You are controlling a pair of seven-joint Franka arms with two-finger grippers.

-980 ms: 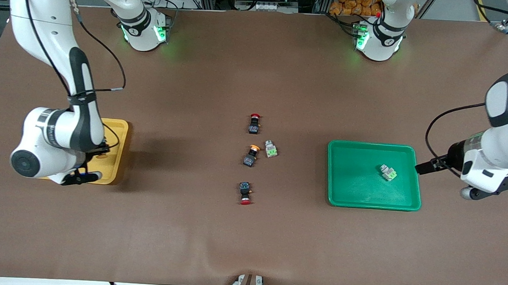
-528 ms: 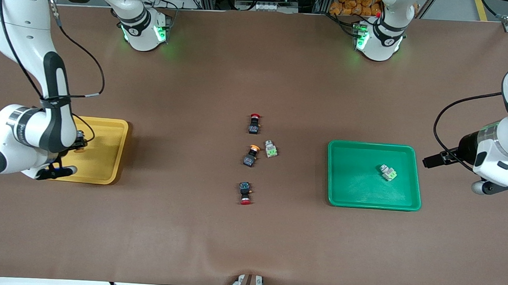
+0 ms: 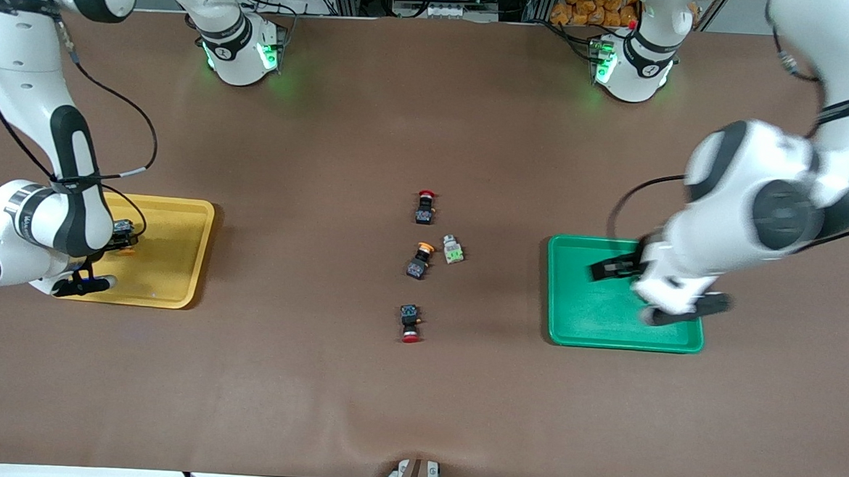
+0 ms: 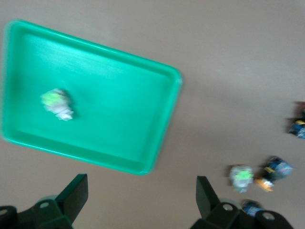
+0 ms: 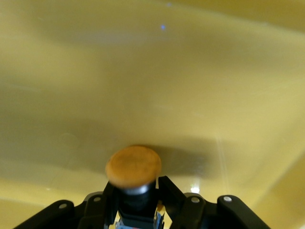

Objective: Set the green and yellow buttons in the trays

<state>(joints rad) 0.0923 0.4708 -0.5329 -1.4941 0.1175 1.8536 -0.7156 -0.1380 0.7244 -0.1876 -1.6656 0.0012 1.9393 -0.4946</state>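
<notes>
On the brown desk (image 3: 315, 393), the yellow tray (image 3: 168, 283) lay at the right arm's end and the green tray (image 3: 580, 319) at the left arm's end, one green button (image 4: 57, 103) resting inside it. The right gripper (image 5: 138, 200) was clenched on a yellow button (image 5: 133, 167) over the yellow tray, while the left gripper (image 4: 140, 200) hung released over the green tray. Between the trays lay another yellow button (image 3: 419, 259) and, just beside it, a green button (image 3: 453, 249).

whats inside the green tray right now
One pale button with a green face lies in the green tray, seen in the left wrist view. From the front the left arm hides that spot, with the open left gripper over the tray.
</notes>
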